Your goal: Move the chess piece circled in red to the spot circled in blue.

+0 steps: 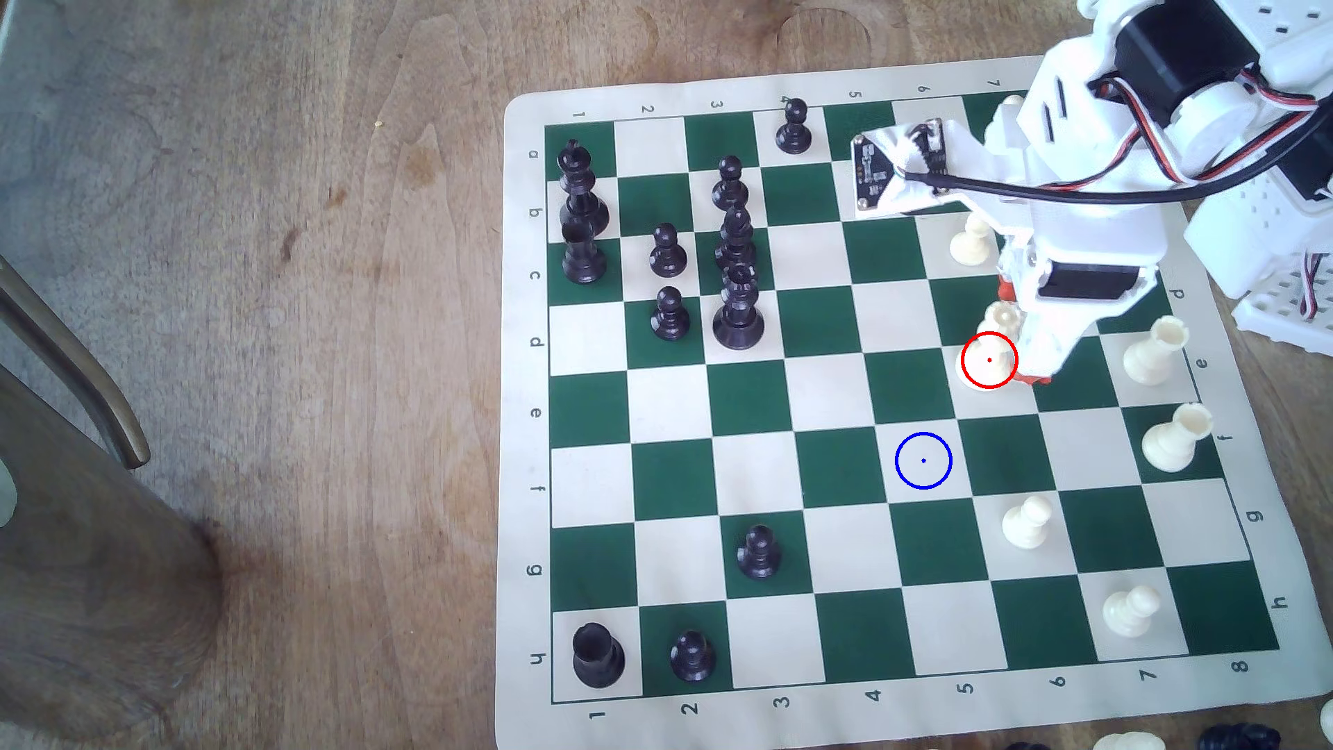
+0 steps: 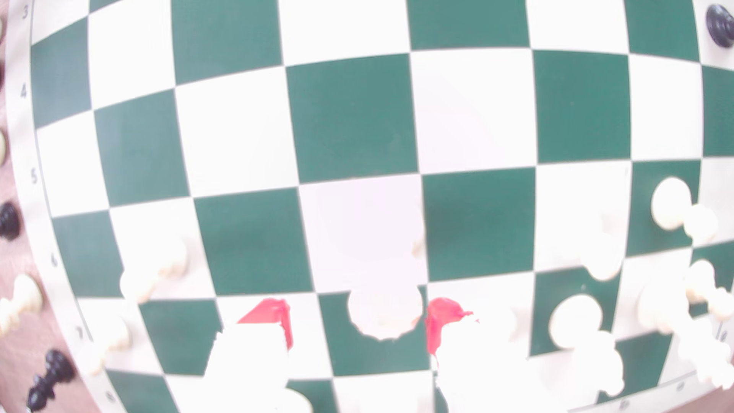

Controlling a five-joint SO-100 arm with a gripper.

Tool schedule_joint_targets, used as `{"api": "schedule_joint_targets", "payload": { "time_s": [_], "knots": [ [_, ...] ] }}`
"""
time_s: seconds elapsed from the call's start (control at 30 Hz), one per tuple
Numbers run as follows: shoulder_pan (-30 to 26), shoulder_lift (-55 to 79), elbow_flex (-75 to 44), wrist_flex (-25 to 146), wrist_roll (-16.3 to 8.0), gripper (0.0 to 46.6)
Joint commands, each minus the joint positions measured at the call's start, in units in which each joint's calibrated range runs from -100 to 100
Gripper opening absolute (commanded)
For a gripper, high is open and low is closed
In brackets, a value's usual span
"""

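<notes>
Wooden tabletop [image 1: 288, 216] carries a roll-up green-and-cream chess mat [image 1: 519, 433], with black pieces clustered on the exterior view's left and cream pieces along its right. The white SO-100 arm [image 1: 1125, 144] reaches in from the far right corner, bent downward so that its gripper [image 1: 1010, 346] points at the board beside the red ring.

The chess piece circled in red [image 1: 999, 321], a tall cream queen with a scalloped crown, stands upright on its square, the ring drawn over its base. In the wrist view the queen's crown [image 2: 384, 315] sits between the two red-tipped fingers [image 2: 439, 317], with green board showing on both sides of it; the jaws stand apart and do not touch the piece. The wrist picture is overexposed, so the exact clearance is hard to read.

By the look of it, the step in hand is the grasp: the approach seems done, the closing not yet. The next move calls for bringing the fingers together on the queen's neck, lifting it straight up clear of the nearby cream pawn [image 1: 970, 238], then carrying it nearer and to the exterior view's left.

The spot circled in blue [image 1: 923, 460], a cream square, lies bare, one square diagonally away from the queen's. A white pawn [image 1: 1026, 521] stands diagonally beyond it, near enough to want care on the descent.
</notes>
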Motion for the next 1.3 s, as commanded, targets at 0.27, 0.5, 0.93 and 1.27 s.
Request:
{"api": "schedule_joint_targets", "payload": {
  "time_s": [0.27, 0.5, 0.93, 1.27],
  "knots": [
    [0.5, -2.7, 2.7, -5.3, -0.1, 15.2],
    [0.5, -3.8, 1.9, -4.1, 0.1, 13.6],
    [0.1, -4.4, 1.5, -4.3, 0.0, 9.5],
    [0.0, -4.6, 1.8, -4.7, 0.0, 0.2]
  ]
}}
